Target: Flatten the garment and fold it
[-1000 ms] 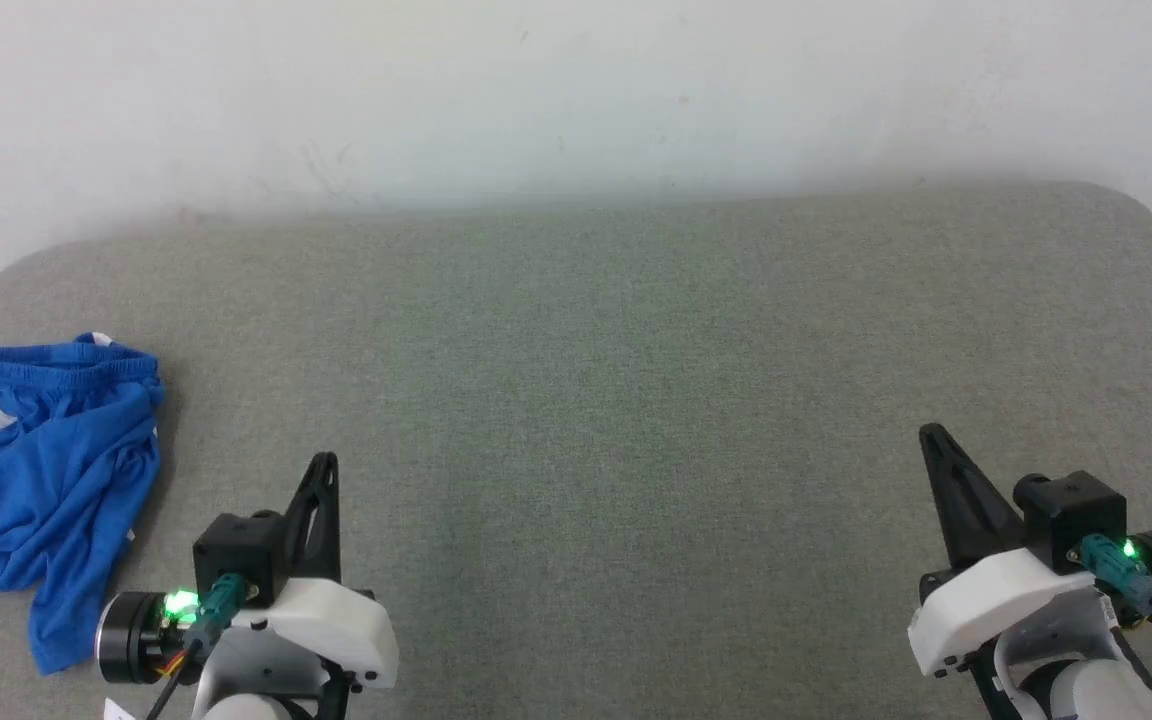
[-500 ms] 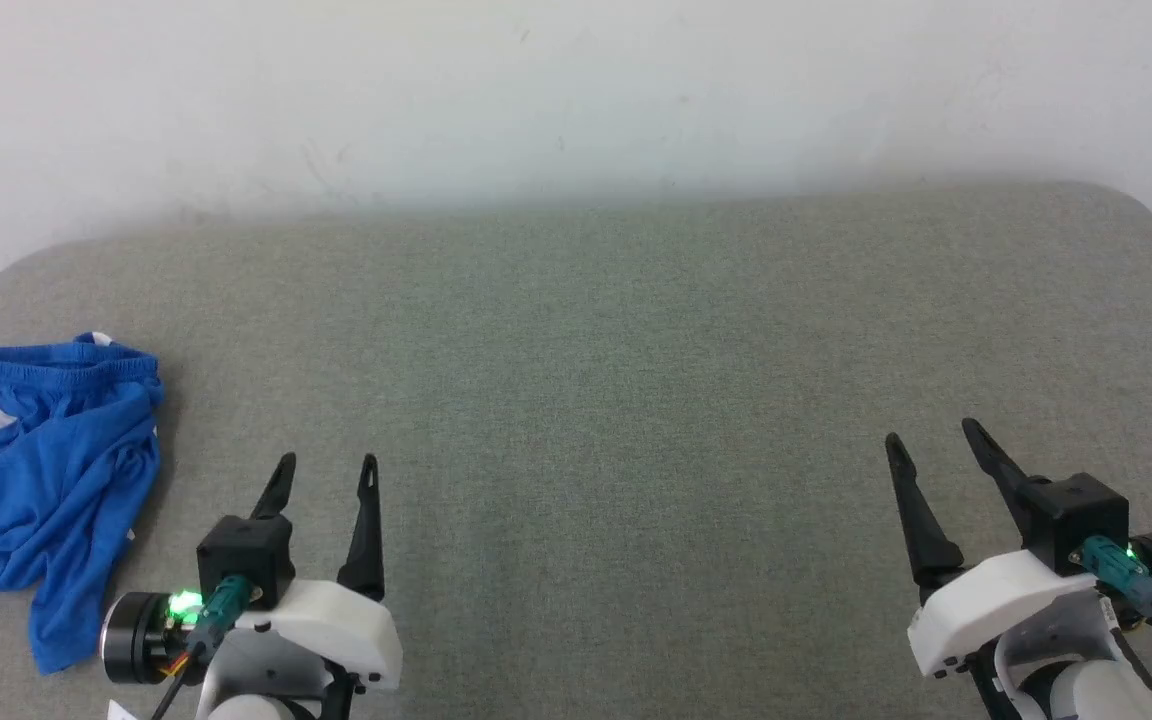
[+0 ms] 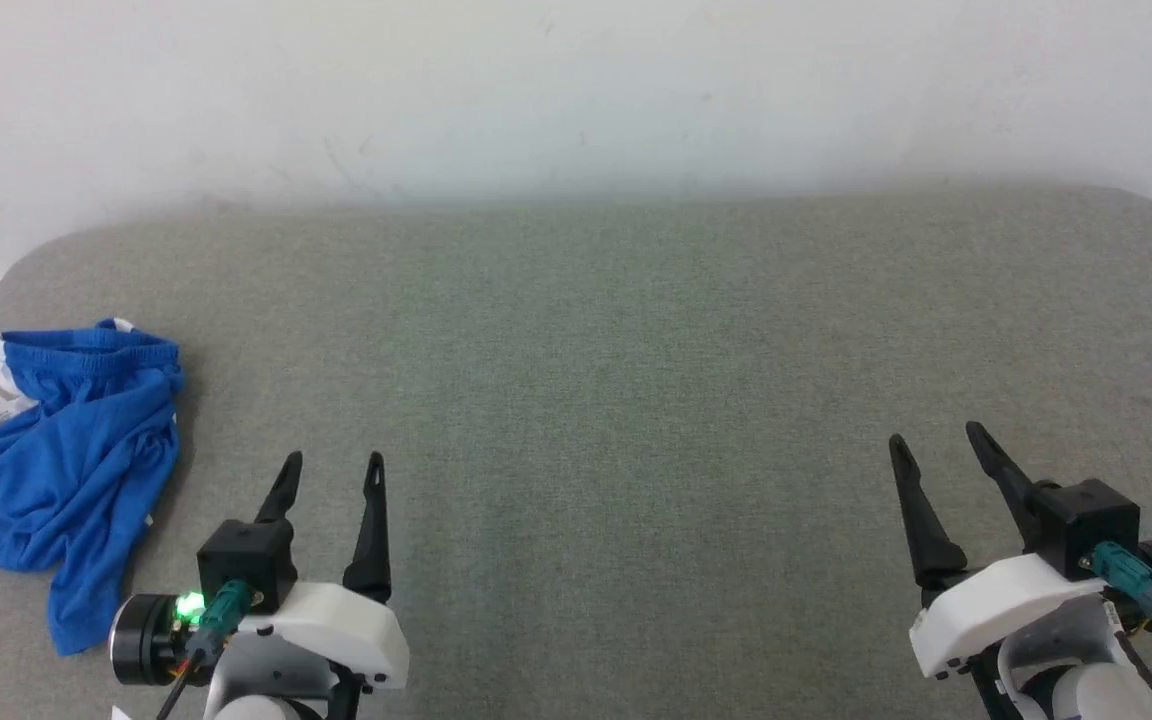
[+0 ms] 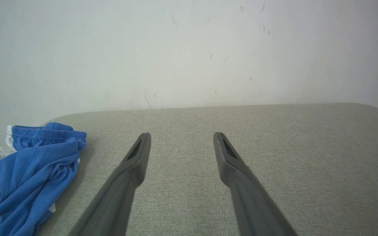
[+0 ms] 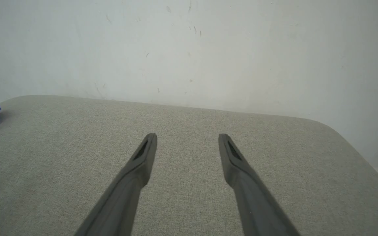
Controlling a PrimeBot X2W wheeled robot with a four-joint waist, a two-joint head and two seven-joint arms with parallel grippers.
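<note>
Two grippers hover over the grey padded surface (image 3: 636,350), each with its fingers spread wide and nothing between them. Key relation: the garment (image 3: 76,450) lies just off the outer side of the left gripper (image 3: 334,460), clear of the fingers and not touching. The right gripper (image 3: 936,436) is well apart from it, with the left arm in between. The garment's long axis runs roughly parallel to the left fingers: waistband ahead of the fingertips, leg ends back beside the wrist. Appearance: bright blue shorts in a crumpled heap, creased and lapped over themselves, with a white waistband edge and a small white label at the far outer corner. Judgement: flattening not yet begun; the first reach suits the left arm, sideways and outward.
</note>
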